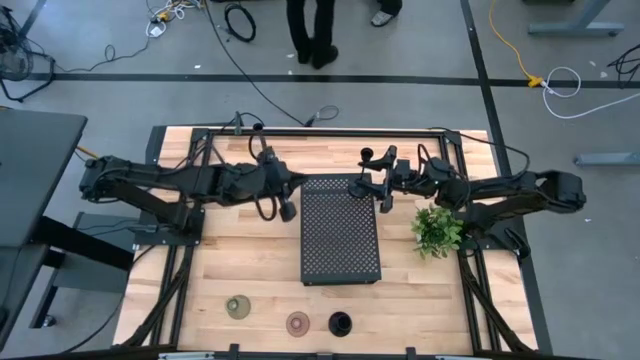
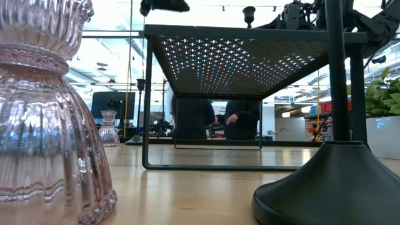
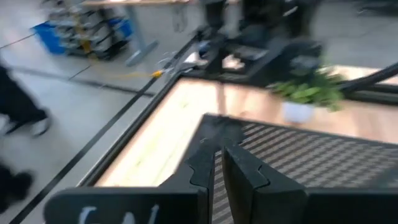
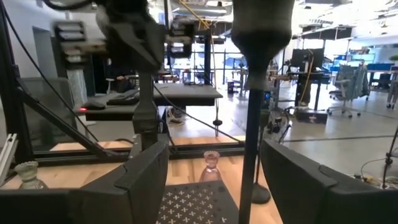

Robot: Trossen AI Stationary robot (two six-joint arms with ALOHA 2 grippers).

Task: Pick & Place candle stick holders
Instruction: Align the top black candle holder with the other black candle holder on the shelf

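Note:
A slim black holder stands upright between the wide-apart fingers of my open right gripper (image 4: 229, 186), over the far right corner of the black perforated tray (image 1: 340, 235). Its stem (image 4: 250, 124) and cup top (image 4: 261, 25) touch neither finger, and its base is out of view. The cup also shows above the tray in the low view (image 2: 249, 12). My left gripper (image 1: 286, 208) is shut and empty by the tray's far left corner. An olive holder (image 1: 238, 306), a pinkish holder (image 1: 298, 323) and a black holder (image 1: 340, 323) stand on their bases near the table's near edge.
A small green plant (image 1: 437, 230) stands right of the tray, under my right arm. A second pinkish holder (image 2: 109, 128) stands on the table left of the tray, toward the far side. A person's legs (image 1: 312, 30) show beyond the table's far edge.

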